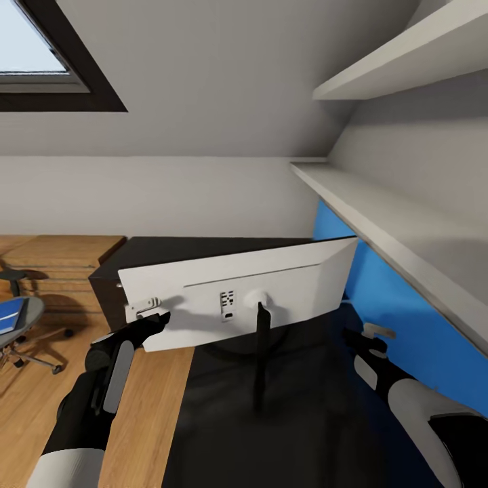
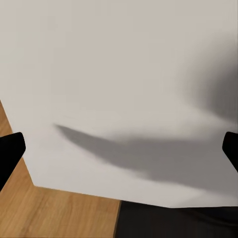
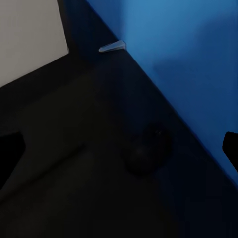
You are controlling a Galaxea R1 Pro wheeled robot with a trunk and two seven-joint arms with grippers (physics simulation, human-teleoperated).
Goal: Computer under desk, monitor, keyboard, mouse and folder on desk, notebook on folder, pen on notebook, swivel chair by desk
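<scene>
Monitor (image 1: 271, 291): white back toward the camera, tilted, on a black stem over the desk (image 1: 298, 420), near its left edge.
Left pincer (image 1: 150, 310): at the monitor's lower left corner, not touching it; fingers spread, empty.
Right pincer (image 1: 375, 333): over the desk's right edge by the blue wall (image 1: 413, 318), fingers spread, empty.
Mouse (image 3: 146, 148): on the desk, near the blue wall.
Chair (image 1: 17, 325): on the wooden floor, well left of the desk.
</scene>
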